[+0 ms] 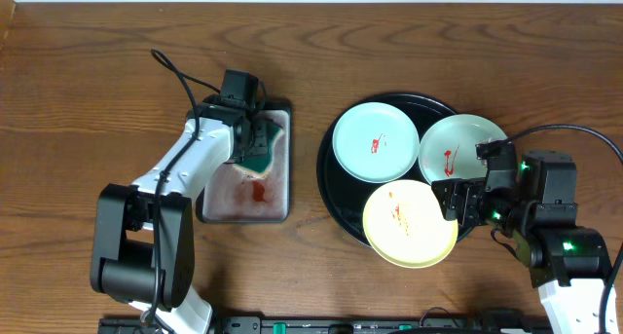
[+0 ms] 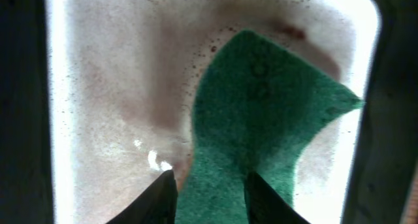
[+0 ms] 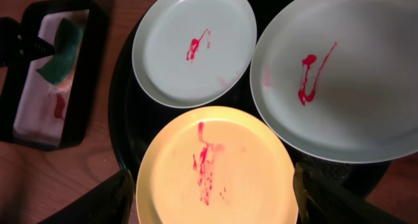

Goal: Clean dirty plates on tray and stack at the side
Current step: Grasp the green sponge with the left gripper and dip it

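Wooden table (image 1: 78, 71), dark brown grain. A rectangular grey metal tray (image 1: 274, 203) lies toward 9 o'clock from the table centre. A green sponge (image 2: 261, 119) occupies its 12 o'clock half. A red smear (image 1: 258, 191) lies at 6 o'clock of the sponge, on the pink-stained floor.

Three plates: one mint plate (image 1: 376, 141), a second mint plate (image 1: 458, 149) and one yellow plate (image 1: 409, 222), each with red smears. One round black tray (image 1: 331, 193). One rectangular tray (image 1: 277, 207). One green sponge (image 2: 261, 119). Two robot arms: left arm (image 1: 180, 164), right arm (image 1: 555, 217).
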